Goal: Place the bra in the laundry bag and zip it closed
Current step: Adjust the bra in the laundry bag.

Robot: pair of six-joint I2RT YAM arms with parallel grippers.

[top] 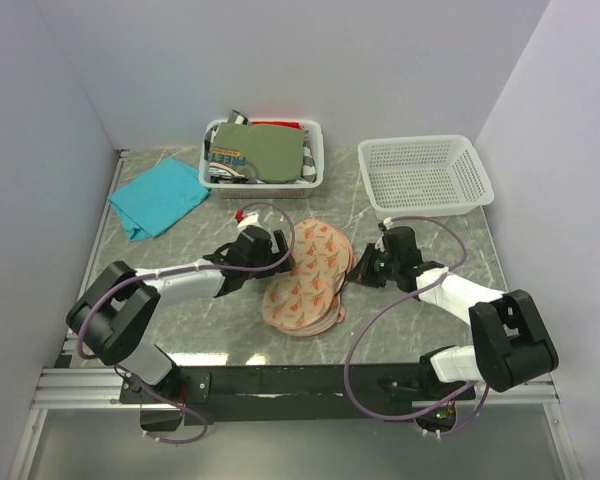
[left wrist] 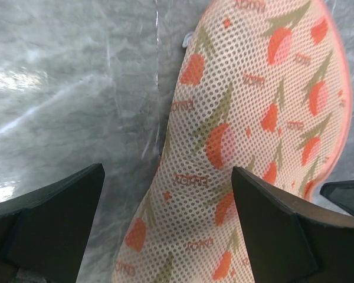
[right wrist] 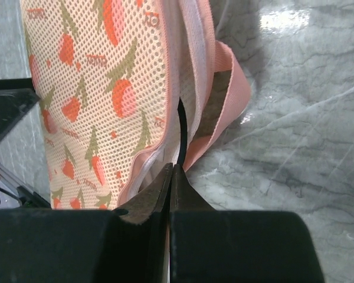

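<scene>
Right gripper (right wrist: 172, 170) pinched closed at laundry bag (right wrist: 100, 88) edge; overhead unclear.

Teal cloth (top: 158, 197) far left; olive garment (top: 265, 150) in basket (top: 263, 187); second basket (top: 430, 207) right

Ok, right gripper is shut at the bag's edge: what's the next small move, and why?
Probably close the left gripper on the laundry bag to anchor it. It stands open astride the bag's edge, while the right gripper is shut on a dark strand where the bag gapes. Pulling with the bag loose would likely drag it along.
</scene>
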